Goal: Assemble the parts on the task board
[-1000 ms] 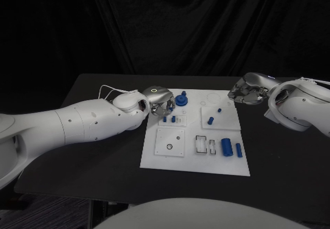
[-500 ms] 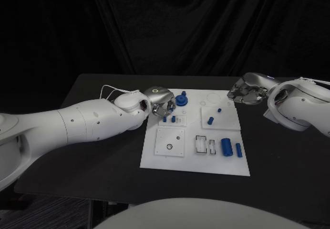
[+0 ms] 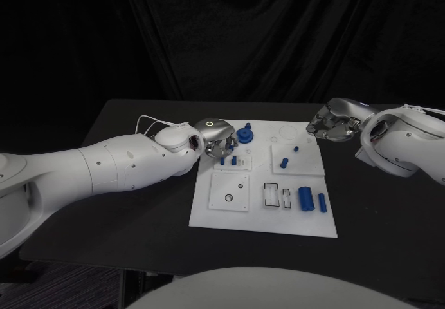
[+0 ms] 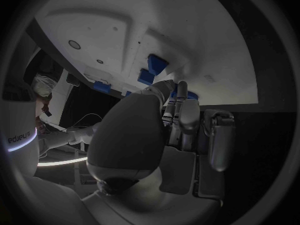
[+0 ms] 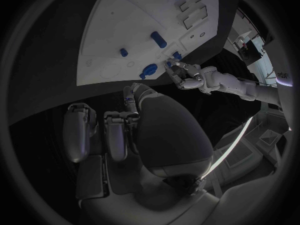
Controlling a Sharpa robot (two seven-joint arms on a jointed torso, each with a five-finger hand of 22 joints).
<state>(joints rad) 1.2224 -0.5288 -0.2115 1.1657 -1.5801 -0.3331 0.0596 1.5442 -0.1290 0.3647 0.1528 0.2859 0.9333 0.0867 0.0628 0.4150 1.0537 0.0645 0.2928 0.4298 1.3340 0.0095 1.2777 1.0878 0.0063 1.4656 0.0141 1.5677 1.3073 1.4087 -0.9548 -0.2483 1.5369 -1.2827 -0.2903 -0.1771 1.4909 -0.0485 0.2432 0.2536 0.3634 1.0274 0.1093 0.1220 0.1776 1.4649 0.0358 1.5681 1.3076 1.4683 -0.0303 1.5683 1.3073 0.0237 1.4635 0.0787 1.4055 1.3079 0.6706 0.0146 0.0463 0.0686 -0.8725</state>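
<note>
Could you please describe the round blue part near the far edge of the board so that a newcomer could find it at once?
Start at the white board on the black table and go to its far edge. Just beside the left robot hand stands the round part. Unlike the slim pegs nearby, it is wide and disc-shaped with a stem on top.

Task board lies mid-table, parts on it.

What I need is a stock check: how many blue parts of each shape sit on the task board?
Small upright pegs: 4
Round part with a stem: 1
Cylinders lying flat: 2
Total: 7 plainly visible; the left hand has its fingers over the board and may hide more.
</note>
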